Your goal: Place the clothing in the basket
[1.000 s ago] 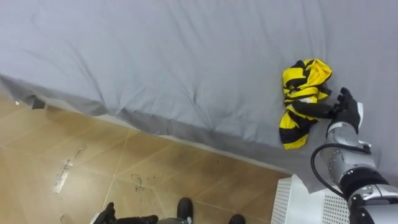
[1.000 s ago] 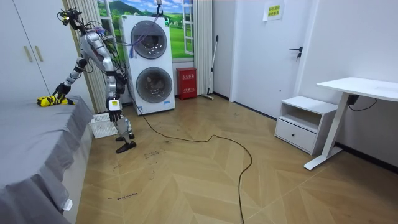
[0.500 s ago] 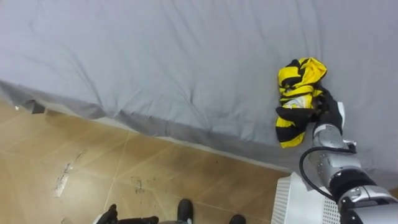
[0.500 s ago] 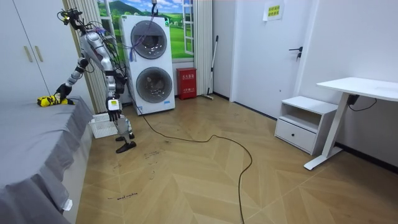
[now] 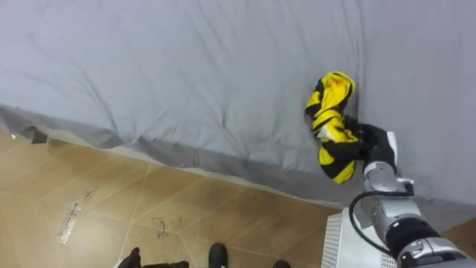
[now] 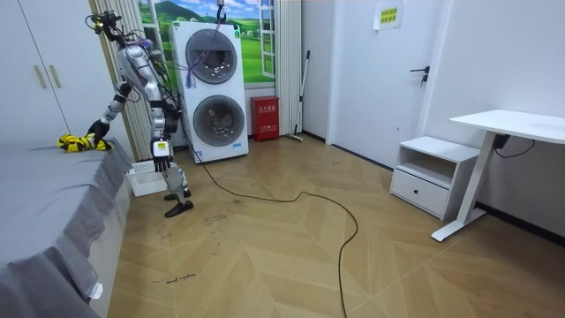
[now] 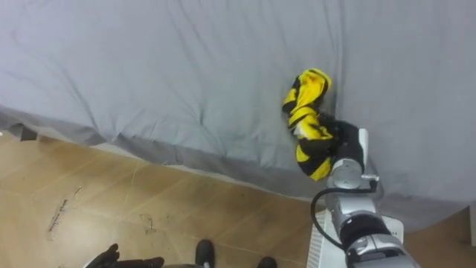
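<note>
Where grey bed [image 5: 186, 74] meets floor, white basket [image 5: 336, 242] stands near right, below edge. Yellow-black clothes [image 5: 329, 112] bunched on bed, long axis near-to-far, just left of right robot hand [image 5: 374, 143], clenched on cloth. Left robot hand [image 5: 131, 258] hangs relaxed, well apart.

right arm outstretched, right hand [image 5: 375, 145] clenched round striped cloth [image 5: 329, 112]; left hand [image 6: 160, 152] slack at side
</note>
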Motion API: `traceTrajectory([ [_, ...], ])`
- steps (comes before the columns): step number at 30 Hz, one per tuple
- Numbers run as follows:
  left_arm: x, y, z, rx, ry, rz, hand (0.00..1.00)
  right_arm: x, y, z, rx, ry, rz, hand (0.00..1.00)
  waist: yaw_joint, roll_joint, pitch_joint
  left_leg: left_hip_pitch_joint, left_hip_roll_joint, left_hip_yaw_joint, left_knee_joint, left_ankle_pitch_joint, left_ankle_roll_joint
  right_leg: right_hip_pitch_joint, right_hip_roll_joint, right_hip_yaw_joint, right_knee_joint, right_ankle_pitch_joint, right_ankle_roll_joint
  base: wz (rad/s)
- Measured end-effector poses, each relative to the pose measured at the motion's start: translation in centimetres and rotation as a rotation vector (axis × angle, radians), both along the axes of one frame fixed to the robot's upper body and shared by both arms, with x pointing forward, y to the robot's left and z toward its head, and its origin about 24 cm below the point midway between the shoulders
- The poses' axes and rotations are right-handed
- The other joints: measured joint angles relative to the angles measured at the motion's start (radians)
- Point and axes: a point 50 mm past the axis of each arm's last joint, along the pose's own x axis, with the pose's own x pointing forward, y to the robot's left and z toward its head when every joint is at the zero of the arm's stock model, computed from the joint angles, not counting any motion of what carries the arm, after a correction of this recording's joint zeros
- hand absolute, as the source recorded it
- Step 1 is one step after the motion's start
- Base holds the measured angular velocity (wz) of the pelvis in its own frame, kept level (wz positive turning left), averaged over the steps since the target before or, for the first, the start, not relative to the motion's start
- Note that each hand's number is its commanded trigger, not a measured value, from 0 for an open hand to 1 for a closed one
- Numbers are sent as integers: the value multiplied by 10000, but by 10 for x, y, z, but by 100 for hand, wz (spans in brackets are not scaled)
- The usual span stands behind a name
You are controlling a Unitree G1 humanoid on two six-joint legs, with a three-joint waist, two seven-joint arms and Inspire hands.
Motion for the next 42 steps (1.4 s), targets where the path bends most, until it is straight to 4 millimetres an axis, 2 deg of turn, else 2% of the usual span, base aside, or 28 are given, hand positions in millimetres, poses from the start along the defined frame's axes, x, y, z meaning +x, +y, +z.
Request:
traceTrajectory([
  [10, -1, -1, 0, -23, -30, -8, 0, -6, -7, -6, -11, 360, 56, 100, -12, 21, -38, 22, -19, -238, -222, 285, -30, 85, -7, -195, -184, 169, -64, 6],
  [15, -1, -1, 0, -22, -21, 3, 0, -8, -14, -7, 42, 451, -236, 100, -28, 29, -92, -6, -21, -238, -220, 335, -44, 28, -5, -112, -155, 182, -86, -1],
  [17, -1, -1, 0, -16, -26, 19, 0, -9, -19, -7, 99, 452, -445, 100, -39, 15, -161, -107, -22, -239, -217, 370, -41, -65, -8, -122, -146, 195, -105, 2],
  [22, -2, 0, 0, 22, -52, 57, 0, -11, -34, -2, 345, 294, -1084, 100, -106, 7, -180, -151, -17, -231, -214, 423, -19, -84, -16, -173, -166, 226, -119, 2],
  [23, -3, 0, -1, 7, -44, 78, 0, -11, -38, -1, 345, 231, -1184, 100, -147, -5, -217, -136, -18, -219, -219, 425, -17, -81, -7, -138, -179, 231, -112, 0],
  [28, -18, 9, -3, 109, 255, 581, 0, -9, -42, 9, 1267, -766, -1734, 100, -733, -4, -292, 309, -29, -121, -358, 424, -18, 290, 8, -33, -273, 223, -87, -5],
  [30, -28, 16, -5, 214, 448, 790, 0, -15, -42, 14, 1728, -1420, -1803, 100, -950, -131, -461, 615, -16, 143, -562, 422, -22, 375, 15, 181, -337, 222, -79, -30],
  [34, -44, 22, -7, 272, 769, 1097, 0, -21, -45, 25, 2354, -2392, -1891, 100, -1549, -173, -483, 1424, 19, 497, -892, 393, -41, 998, 136, 533, -600, 276, -26, -29],
  [36, -50, 25, -8, 372, 877, 1123, 0, -33, -48, 31, 2536, -2953, -1857, 100, -1973, -215, -490, 2093, 39, 583, -1120, 352, -93, 1592, 264, 666, -975, 305, 15, -20],
  [40, -56, 25, -8, 383, 867, 1221, 0, -45, -57, 41, 2567, -3582, -1920, 100, -2272, -325, -523, 2810, 133, 998, -1332, 202, -161, 2189, 517, 1131, -1358, 425, 61, -40],
  [42, -59, 24, -8, 366, 973, 1250, 0, -49, -60, 47, 2726, -3935, -2068, 100, -2571, -338, -533, 3232, 196, 1336, -1392, 55, -202, 2475, 586, 1363, -1471, 451, 62, -43],
])
